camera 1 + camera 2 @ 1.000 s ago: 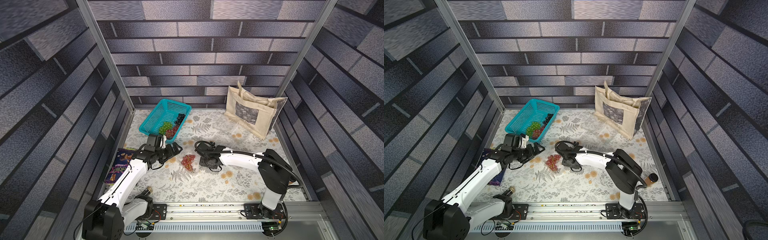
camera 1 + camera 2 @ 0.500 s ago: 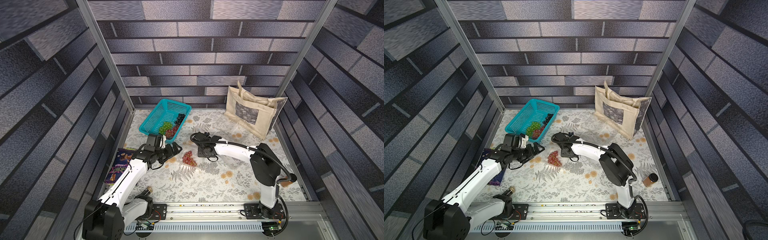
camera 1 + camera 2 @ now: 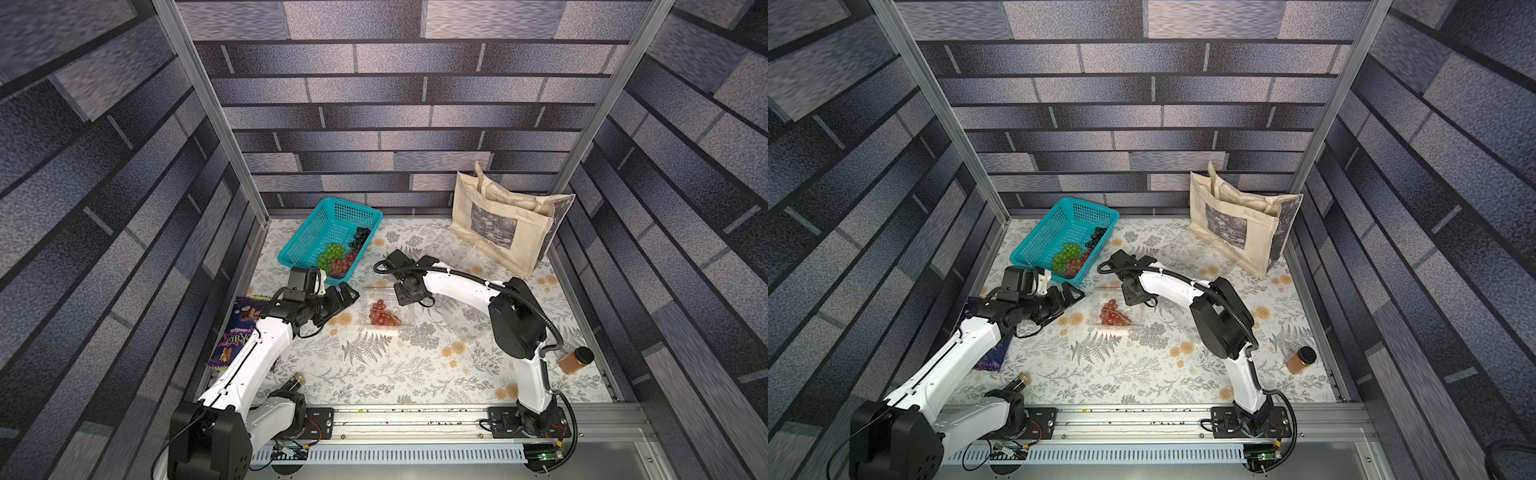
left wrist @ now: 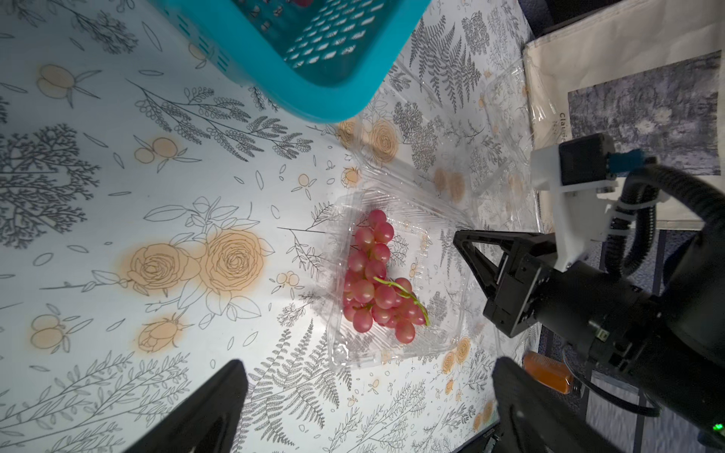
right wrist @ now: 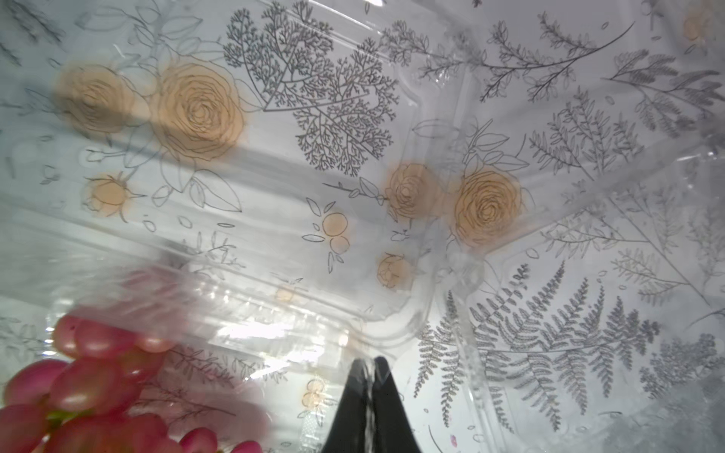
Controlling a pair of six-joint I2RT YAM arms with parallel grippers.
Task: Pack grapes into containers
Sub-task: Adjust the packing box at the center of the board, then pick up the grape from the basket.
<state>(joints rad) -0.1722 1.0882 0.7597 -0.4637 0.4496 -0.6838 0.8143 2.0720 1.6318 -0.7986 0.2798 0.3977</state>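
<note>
Red grapes [image 3: 382, 313] lie in a clear clamshell [image 3: 368, 297] mid-table, on the flowered cloth [image 3: 374, 374]. From the left wrist I see the bunch [image 4: 372, 290] well inside the tray [image 4: 341, 353], green stem up.

My right gripper [image 3: 409, 291] sits at that box's far corner, next to the grapes. Through its own camera the two black fingertips [image 5: 355, 392] are pressed together with a thin sliver of clear plastic caught between them. I cannot tell whether that sliver is lid or rim. The grapes [image 5: 90, 372] show at the frame's edge under blurred plastic.

My left gripper [image 3: 349, 293] hovers just off the basket's [image 3: 307, 232] near corner, pointing at the clamshell. Its jaws are spread wide and hold nothing; the left wrist view shows one finger [image 4: 219, 400] on each side of the tray and clear of it.

The basket holds the other bunches: green [image 3: 332, 254] and red at its near end, black further back along the right side.

Two more clamshells lie apart: one [image 3: 478, 253] just before the tote [image 3: 498, 224], one [image 3: 461, 322] beside the right arm's elbow. Both look empty.

A snack bag [image 3: 237, 332] lies under the left arm, and a spice jar [image 3: 575, 359] stands at the right edge.
</note>
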